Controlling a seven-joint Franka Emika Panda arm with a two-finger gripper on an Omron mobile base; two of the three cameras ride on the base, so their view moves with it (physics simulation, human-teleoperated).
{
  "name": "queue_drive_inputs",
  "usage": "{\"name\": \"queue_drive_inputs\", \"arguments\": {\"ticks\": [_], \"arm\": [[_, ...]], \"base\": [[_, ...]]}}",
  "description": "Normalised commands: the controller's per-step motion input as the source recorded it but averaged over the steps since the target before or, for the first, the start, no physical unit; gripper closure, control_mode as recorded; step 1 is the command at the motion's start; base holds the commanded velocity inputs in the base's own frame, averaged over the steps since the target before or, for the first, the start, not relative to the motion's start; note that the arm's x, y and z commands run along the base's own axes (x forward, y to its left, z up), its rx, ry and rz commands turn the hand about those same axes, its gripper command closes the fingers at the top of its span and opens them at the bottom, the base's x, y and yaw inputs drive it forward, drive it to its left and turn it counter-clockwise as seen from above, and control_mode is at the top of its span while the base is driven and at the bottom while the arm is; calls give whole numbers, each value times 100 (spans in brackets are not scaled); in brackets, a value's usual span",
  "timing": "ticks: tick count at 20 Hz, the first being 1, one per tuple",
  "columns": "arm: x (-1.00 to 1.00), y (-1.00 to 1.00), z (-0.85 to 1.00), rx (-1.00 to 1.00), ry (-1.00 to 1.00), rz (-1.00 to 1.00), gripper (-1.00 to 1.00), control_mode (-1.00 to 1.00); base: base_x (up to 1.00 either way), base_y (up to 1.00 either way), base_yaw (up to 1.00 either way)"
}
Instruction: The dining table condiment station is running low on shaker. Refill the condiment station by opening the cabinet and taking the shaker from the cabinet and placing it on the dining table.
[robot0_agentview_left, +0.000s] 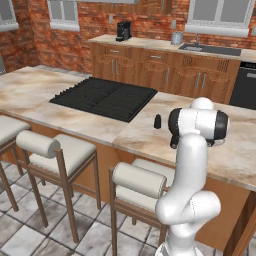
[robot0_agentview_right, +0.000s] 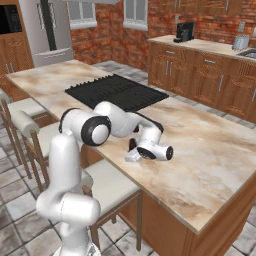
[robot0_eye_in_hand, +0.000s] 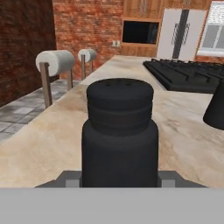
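Observation:
The small black shaker (robot0_eye_in_hand: 119, 131) stands upright on the dining table (robot0_eye_in_hand: 39, 148), close in front of the hand camera. My gripper (robot0_eye_in_hand: 119, 177) is shut on its lower body, with a grey finger pad (robot0_eye_in_hand: 70, 178) against each side. From the right base view the hand lies low over the beige stone top (robot0_agentview_right: 210, 150) near its front edge, with the shaker (robot0_agentview_right: 131, 145) dark at the gripper (robot0_agentview_right: 131, 151). The cabinet (robot0_eye_in_hand: 142, 8) stands far off past the table's end, too small to tell how its doors stand.
A second dark cone-shaped item (robot0_agentview_left: 157, 121) stands on the table beside the black cooktop (robot0_agentview_left: 105, 96). Cushioned stools (robot0_agentview_left: 60, 150) line the near side. Against the brick wall runs the sink counter (robot0_agentview_left: 165, 50) with a coffee machine (robot0_agentview_left: 123, 31). A steel fridge (robot0_agentview_right: 47, 30) is at the far left.

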Motion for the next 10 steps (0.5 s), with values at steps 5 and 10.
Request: {"name": "queue_drive_inputs", "arguments": {"ticks": [5,10], "arm": [[25,0,-22,1,0,4,100,-100],[14,9,-25,0,0,0,-100,-100]], "base": [[0,0,0],[0,0,0]]}}
